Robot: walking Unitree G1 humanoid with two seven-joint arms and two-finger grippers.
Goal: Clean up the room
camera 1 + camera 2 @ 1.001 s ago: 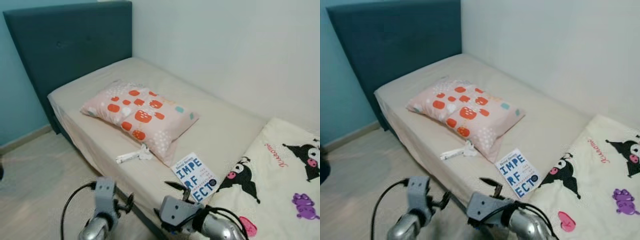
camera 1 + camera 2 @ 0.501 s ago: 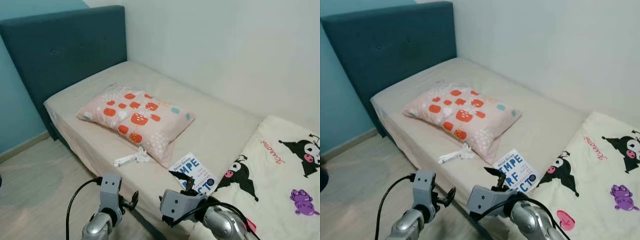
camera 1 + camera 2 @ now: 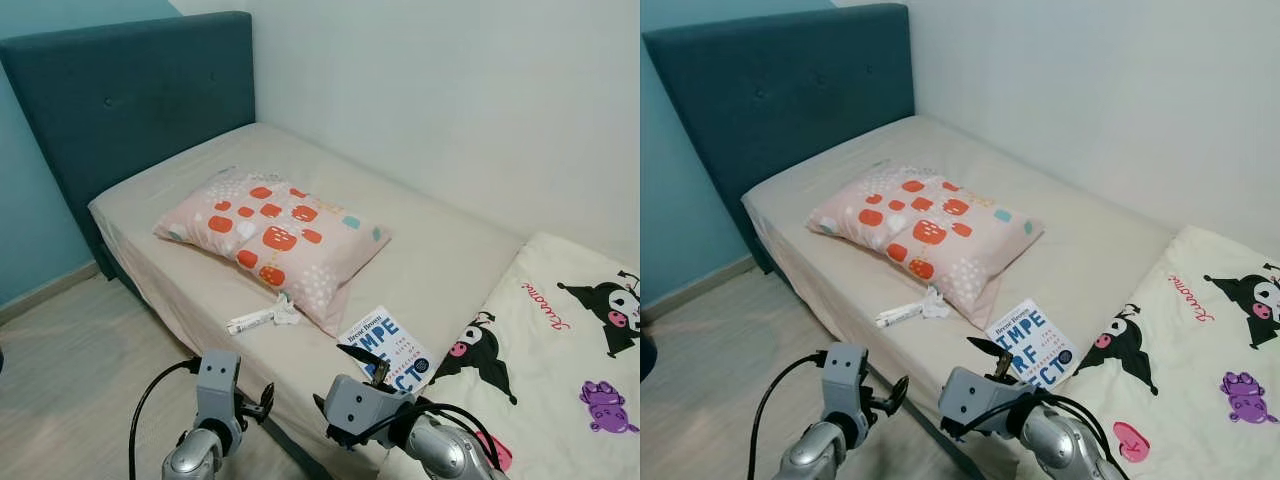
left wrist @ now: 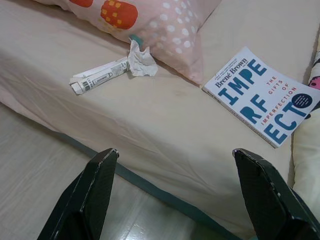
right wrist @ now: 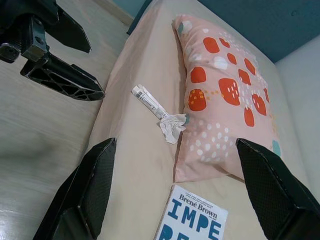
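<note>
A beige bed (image 3: 440, 250) is standing against a white wall, teal headboard (image 3: 130, 90) behind. From my head views, I am holding my left gripper (image 3: 262, 402) and right gripper (image 3: 362, 362) low at the bed's edge. Through my left wrist, fingers (image 4: 95, 185) spread, crumpled wrapper (image 4: 112, 70), book (image 4: 262, 97) and pillow (image 4: 165, 20) are lying ahead. Through my right wrist, fingers (image 5: 97, 175) apart, the wrapper is touching the pillow
</note>
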